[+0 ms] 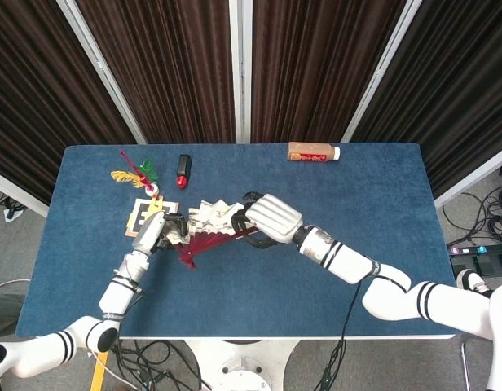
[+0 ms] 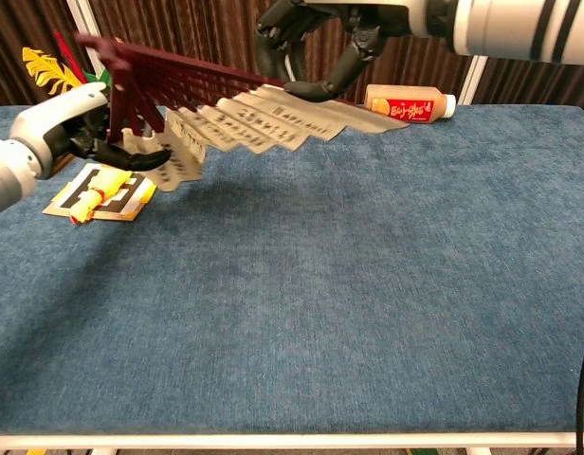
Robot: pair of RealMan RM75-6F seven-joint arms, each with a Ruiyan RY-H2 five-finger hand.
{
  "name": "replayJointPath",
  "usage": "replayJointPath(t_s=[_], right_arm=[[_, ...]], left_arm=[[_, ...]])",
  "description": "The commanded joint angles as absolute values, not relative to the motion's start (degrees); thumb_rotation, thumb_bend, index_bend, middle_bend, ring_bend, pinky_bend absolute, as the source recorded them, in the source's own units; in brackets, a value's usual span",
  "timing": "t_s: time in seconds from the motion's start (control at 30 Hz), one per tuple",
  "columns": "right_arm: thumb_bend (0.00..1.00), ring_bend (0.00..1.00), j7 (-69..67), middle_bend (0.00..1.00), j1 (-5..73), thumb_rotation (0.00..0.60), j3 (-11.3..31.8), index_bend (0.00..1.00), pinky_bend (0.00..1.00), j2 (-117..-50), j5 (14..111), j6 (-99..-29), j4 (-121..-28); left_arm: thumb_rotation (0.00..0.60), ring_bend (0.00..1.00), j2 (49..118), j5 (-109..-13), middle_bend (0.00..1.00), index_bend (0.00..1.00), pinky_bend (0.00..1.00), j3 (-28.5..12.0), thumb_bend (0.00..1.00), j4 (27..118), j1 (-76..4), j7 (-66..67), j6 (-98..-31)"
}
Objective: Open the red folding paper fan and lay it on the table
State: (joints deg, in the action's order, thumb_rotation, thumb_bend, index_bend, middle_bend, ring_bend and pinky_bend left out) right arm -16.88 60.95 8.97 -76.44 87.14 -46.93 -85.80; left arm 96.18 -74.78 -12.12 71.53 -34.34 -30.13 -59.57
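Left hand and right hand hold the half-spread fan between them

I can read nothing: the writing on my fan's paper and the bottle's label is too small.

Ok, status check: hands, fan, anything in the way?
Both hands on the fan: left hand at one end, right hand at the other. Red fan partly spread, held above the table. Table beneath it bare.
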Motion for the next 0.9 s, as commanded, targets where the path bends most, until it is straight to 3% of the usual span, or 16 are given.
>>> replayJointPath(t_s=[0.03, 0.53, 0.9], right_arm=[[1.0, 0.46, -10.88, 0.72, 59.12, 0.6, 8.11, 0.87, 0.19, -74.26, 88.03, -49.35, -88.54], [1.0, 0.46, 16.74, 0.72, 50.39, 0.6, 5.45, 0.86, 0.14, -70.28, 86.65, -58.14, -98.74], [1.0, 0.46, 28.0, 0.72, 44.7, 0.6, 4.51, 0.86, 0.11, -70.91, 86.13, -64.34, -100.99]], left_arm=[[0.6, 0.54, 94.24, -72.48, 0.7, 0.74, 0.4, -12.12, 0.38, 73.15, -33.08, -23.29, -60.75], [0.6, 0.54, 91.97, -65.6, 0.68, 0.72, 0.41, -14.04, 0.38, 79.78, -31.61, -5.46, -64.02], [0.6, 0.54, 92.84, -62.53, 0.67, 0.71, 0.41, -15.28, 0.36, 82.33, -31.41, 3.42, -67.25]])
